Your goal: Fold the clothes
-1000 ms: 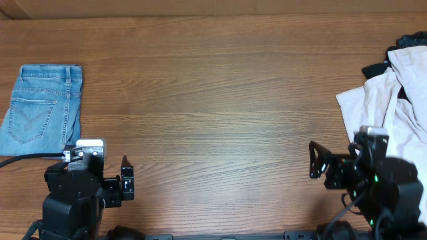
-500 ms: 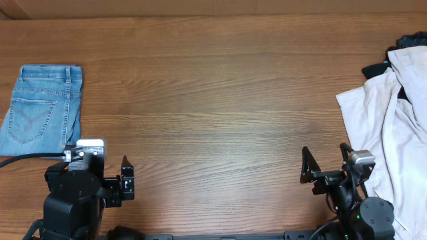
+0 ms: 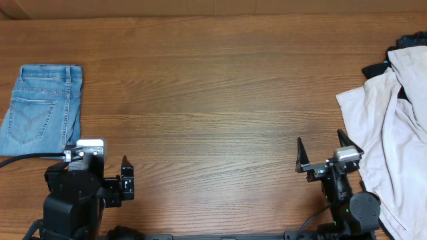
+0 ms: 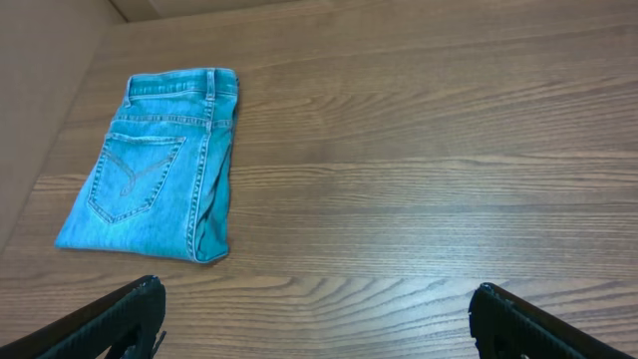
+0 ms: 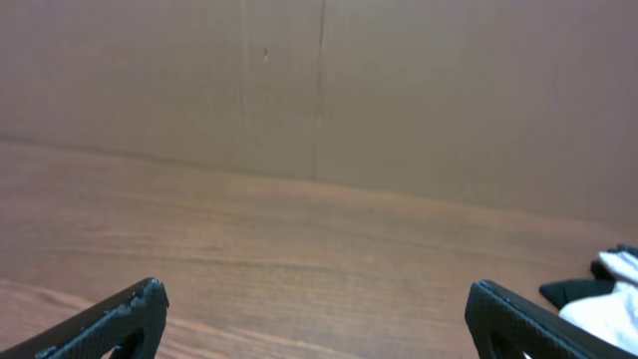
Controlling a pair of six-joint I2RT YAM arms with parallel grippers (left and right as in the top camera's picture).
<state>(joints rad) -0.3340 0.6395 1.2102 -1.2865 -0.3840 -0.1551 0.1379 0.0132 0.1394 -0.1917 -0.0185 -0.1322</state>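
Overhead: the folded jeans [image 3: 41, 110] lie flat at the left edge of the wooden tabletop [image 3: 213, 100], waistband toward the top of the frame and one stitched back pocket facing up. At the right edge a cream garment [image 3: 393, 133] lies crumpled, with a black garment [image 3: 408, 41] partly under it in the upper right corner. The left fingers [image 3: 127, 180] sit at the lower left, just below the jeans. The right fingers [image 3: 300, 160] stand at the lower right, spread apart and empty, beside the cream cloth.

Left wrist: the left fingers [image 4: 110, 321] show at both bottom corners, wide open and holding nothing. The jeans [image 4: 155, 189] lie in the upper left.

Right wrist: the right fingers [image 5: 110, 324] are wide open over bare wood. A bit of cream garment [image 5: 610, 309] and black garment [image 5: 573, 291] shows at the lower right.
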